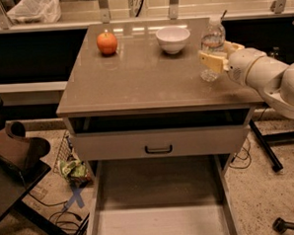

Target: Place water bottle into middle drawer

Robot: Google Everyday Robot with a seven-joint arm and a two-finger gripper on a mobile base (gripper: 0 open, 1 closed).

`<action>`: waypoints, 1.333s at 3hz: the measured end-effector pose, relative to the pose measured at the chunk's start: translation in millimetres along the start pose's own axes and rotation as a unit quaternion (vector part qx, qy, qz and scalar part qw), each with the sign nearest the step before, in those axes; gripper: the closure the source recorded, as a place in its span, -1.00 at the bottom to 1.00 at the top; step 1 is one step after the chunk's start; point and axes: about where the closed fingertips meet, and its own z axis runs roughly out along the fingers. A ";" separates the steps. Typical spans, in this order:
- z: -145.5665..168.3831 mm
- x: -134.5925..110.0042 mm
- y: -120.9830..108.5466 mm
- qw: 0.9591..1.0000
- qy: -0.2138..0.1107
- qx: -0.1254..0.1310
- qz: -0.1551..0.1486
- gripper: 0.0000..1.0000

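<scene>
The water bottle (212,43), clear with a white cap, stands upright at the right rear of the tan tabletop (145,75). My gripper (220,56) reaches in from the right and is closing on it at mid-height. One cream finger (211,61) crosses the bottle's front and the other shows behind it. The bottle's base touches the top. The middle drawer (160,188) is pulled far out below the table's front. Its brown floor is bare between pale side walls.
An orange-red apple (106,43) and a white bowl (173,38) sit at the table's back. The upper drawer with a grey front and black handle (158,149) is slightly open. A dark chair (18,151) and green packet (73,170) lie left. Black stand legs (267,150) are on the right.
</scene>
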 end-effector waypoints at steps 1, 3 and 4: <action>3.9 -0.4 2.7 1.000 -0.001 -0.003 -0.002 0.45; 9.5 -3.7 3.6 1.000 0.004 -0.008 0.000 1.00; 0.1 -32.4 -2.0 1.000 0.006 -0.011 -0.003 1.00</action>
